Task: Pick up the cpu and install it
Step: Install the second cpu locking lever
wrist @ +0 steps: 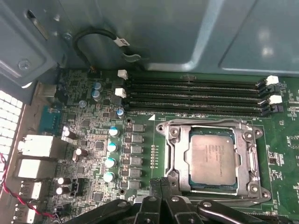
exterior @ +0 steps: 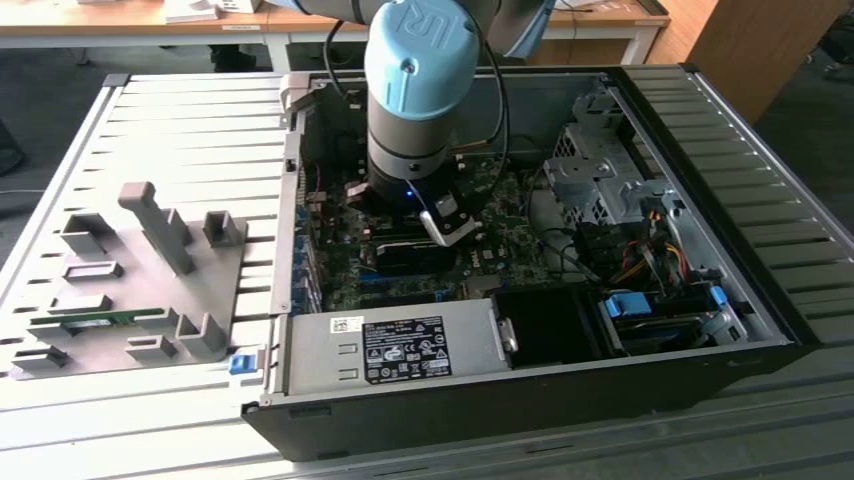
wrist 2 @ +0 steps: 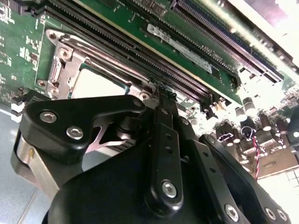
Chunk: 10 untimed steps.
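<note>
An open computer case (exterior: 747,250) lies on a slatted grey table (exterior: 174,130), a grey fixture tray (exterior: 120,300) beside it at the exterior view's left. The cpu (wrist: 212,158) sits in the motherboard's metal socket frame (wrist: 170,154), next to 4 memory slots (wrist: 196,95). The gripper (wrist: 163,189) hangs just beside it, empty; its linkage hides whether the fingers are apart.
</note>
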Each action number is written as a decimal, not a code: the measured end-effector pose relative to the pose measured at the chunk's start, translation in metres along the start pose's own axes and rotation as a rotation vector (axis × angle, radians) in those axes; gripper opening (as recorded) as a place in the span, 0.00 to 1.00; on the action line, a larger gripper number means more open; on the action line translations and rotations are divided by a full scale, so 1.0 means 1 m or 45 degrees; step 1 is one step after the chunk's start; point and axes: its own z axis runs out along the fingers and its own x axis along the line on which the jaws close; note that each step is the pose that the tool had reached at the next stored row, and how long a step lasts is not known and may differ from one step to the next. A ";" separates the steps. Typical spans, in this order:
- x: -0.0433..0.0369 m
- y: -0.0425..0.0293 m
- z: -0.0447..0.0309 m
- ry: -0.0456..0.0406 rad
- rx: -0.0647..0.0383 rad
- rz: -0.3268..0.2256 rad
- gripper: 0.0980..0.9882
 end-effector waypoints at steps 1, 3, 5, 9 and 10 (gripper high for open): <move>0.0000 0.0001 0.0000 0.000 -0.002 0.000 0.01; 0.0002 0.0000 0.0000 0.000 -0.007 0.000 0.01; 0.0003 0.0003 -0.0004 0.000 -0.011 0.000 0.01; 0.0003 0.0017 -0.0046 0.000 -0.012 0.000 0.01; 0.0004 0.0023 -0.0066 0.000 -0.012 0.000 0.01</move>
